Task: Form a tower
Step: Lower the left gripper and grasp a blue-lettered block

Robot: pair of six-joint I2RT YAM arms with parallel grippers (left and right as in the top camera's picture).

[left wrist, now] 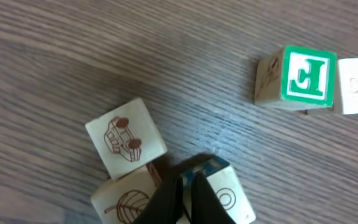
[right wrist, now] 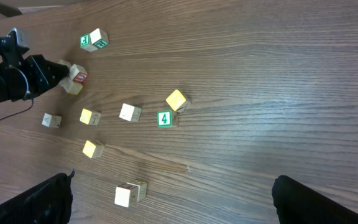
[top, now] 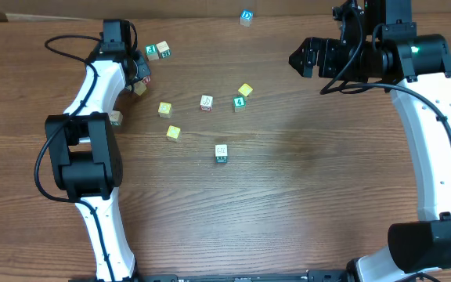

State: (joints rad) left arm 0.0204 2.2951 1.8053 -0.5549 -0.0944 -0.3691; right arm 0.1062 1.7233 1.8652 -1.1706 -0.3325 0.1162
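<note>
The tower (top: 221,153) is a short narrow stack near the table's middle, white on top with teal at its lower edge. In the right wrist view the tower (right wrist: 129,193) leans away like two cubes. My left gripper (top: 141,78) is shut at the upper left, with nothing between its fingertips (left wrist: 169,199). They rest among three cubes: a leaf cube (left wrist: 123,202), a car cube (left wrist: 126,140) and a circle cube (left wrist: 232,196) with a teal-blue edge. My right gripper (top: 300,56) hangs high at the upper right, open and empty, far from any cube.
Loose cubes lie scattered: a green J cube (top: 152,51) beside a white one (top: 164,52), yellow cubes (top: 165,109) (top: 174,132) (top: 245,90), a green 4 cube (top: 239,103), a white cube (top: 206,102) and a blue cube (top: 247,16) at the far edge.
</note>
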